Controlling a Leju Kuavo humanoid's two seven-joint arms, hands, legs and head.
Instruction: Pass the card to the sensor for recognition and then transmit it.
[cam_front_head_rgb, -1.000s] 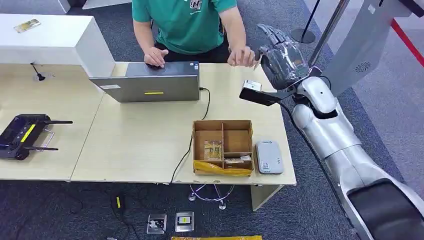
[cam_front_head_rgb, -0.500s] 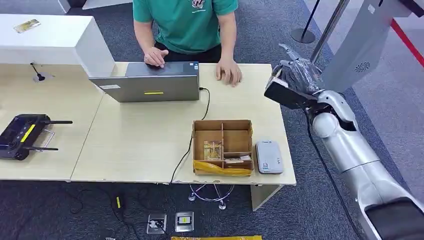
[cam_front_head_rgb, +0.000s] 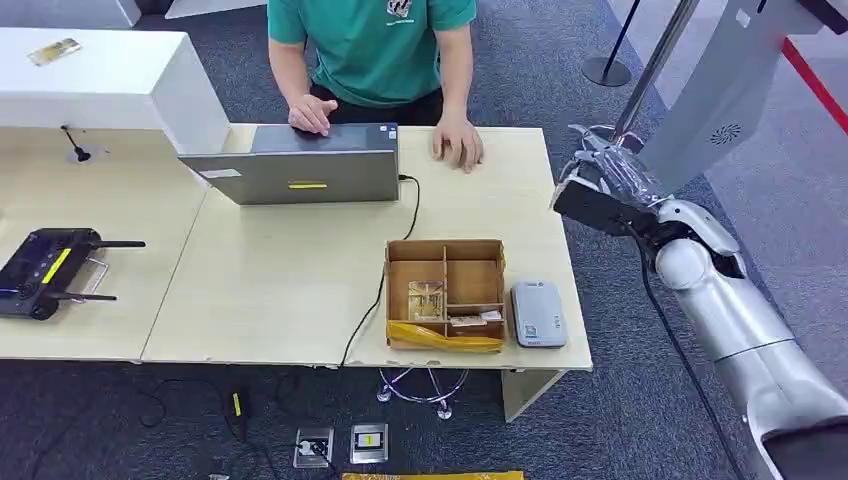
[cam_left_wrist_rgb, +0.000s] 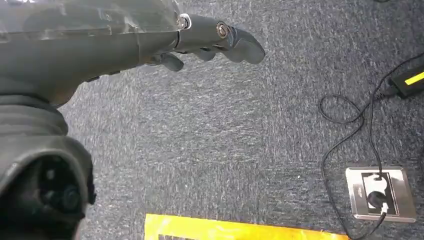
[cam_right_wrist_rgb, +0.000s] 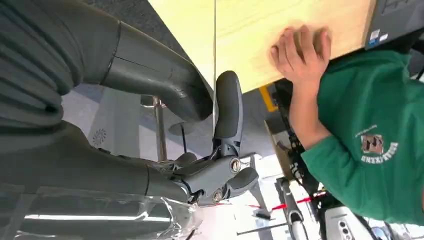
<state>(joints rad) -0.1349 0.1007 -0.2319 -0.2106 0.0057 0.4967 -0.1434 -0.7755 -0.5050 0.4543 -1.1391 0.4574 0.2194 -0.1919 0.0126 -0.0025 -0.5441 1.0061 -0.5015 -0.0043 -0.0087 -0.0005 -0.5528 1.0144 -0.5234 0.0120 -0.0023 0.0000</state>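
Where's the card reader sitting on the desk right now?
In the head view the grey card reader lies flat near the desk's front right corner, just right of the wooden compartment box, well in front of the person's hand.

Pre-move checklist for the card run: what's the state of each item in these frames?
1. Right hand clear of table: ok, beyond its right edge.
2. Card in right hand: cannot tell; a thin edge-on line sits beside its fingers in the wrist view.
3. Sensor free: ok, bare, beside the box.
4. Cards in box: ok, near left compartment.
5. Person's hand out of the way: ok, flat on the table by the laptop.
6. Left hand free: ok, over carpet, holding nothing.
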